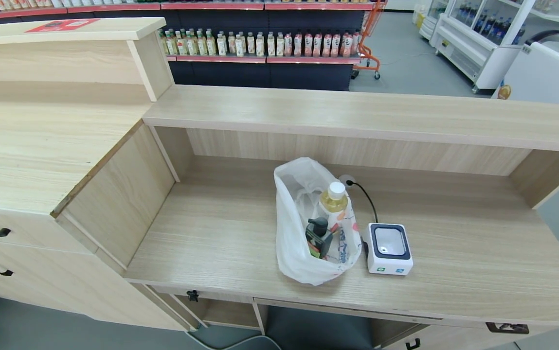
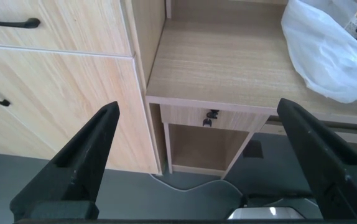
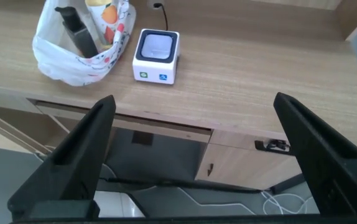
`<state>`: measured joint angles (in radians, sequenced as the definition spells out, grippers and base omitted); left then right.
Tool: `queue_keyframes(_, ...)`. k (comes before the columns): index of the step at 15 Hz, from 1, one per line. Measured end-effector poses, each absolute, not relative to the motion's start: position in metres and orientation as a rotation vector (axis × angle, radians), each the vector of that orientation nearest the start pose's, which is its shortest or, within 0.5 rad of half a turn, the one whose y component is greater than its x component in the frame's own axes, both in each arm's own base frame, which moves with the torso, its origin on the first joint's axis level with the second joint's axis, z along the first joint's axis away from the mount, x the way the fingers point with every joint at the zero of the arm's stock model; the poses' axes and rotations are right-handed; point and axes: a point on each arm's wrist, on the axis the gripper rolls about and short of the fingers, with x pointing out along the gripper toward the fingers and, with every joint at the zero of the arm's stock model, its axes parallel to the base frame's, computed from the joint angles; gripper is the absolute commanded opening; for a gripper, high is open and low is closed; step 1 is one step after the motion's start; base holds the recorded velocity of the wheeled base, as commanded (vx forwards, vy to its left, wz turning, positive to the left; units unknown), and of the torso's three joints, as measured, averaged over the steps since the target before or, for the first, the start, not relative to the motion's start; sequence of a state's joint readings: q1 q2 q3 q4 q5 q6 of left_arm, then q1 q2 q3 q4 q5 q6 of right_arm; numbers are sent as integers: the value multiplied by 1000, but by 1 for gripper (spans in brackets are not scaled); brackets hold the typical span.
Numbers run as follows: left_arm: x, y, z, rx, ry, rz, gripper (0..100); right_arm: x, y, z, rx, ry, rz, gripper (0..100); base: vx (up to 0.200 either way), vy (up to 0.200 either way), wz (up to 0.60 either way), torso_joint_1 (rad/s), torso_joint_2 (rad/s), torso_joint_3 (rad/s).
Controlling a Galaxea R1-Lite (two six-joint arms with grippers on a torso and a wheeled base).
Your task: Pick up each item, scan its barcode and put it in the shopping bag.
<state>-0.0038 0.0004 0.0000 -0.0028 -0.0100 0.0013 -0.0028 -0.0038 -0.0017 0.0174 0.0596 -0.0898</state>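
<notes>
Your left gripper [image 2: 198, 107] hung high in front of the wooden desk [image 1: 211, 233], off its left front corner. Its jaws were spread wide with nothing between them. Your right gripper [image 3: 194, 99] was just as wide open and just as empty, higher than the desk's front edge and nearer the right side.

On the desk, close to the front edge, stood the white plastic shopping bag [image 1: 291, 245] with its mouth open. Inside it a dark pump bottle [image 1: 318, 236] sat nearest you. Behind that stood a taller bottle of yellow liquid [image 1: 333, 200] with a white cap.

Just beside the bag, on its right, sat the white barcode scanner [image 1: 388, 248], its dark-framed window facing up. A black cable [image 1: 364, 194] ran from behind the scanner to a round port farther back in the desktop.

Beyond the desk rose a raised ledge [image 1: 357, 114]. Past it were store shelves [image 1: 260, 43] lined with rows of bottles, and glass-door coolers [image 1: 483, 34] stood at the far right.
</notes>
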Motion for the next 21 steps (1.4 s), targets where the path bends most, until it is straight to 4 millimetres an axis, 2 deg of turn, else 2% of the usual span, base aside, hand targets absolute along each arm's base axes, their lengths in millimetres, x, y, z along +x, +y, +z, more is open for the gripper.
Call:
queue_keyframes(9, -23, 0, 76, 2, -2, -14, 100, -23, 1, 74, -86, 10, 59, 100, 0, -200, 0, 3, 2, 2)
queue_keyframes(12, -23, 0, 76, 0, -3, -14, 100, -23, 1, 74, -86, 11, 60, 100, 0, 0, 0, 0, 0, 0)
queue_keyframes(18, -23, 0, 76, 1, 1, -14, 100, -23, 1, 74, -87, 12, 58, 100, 200, 0, 0, 6, 1, -1)
queue_keyframes(21, -23, 0, 76, 0, -1, -14, 100, -23, 1, 74, -86, 11, 59, 100, 0, 0, 0, 0, 0, 0)
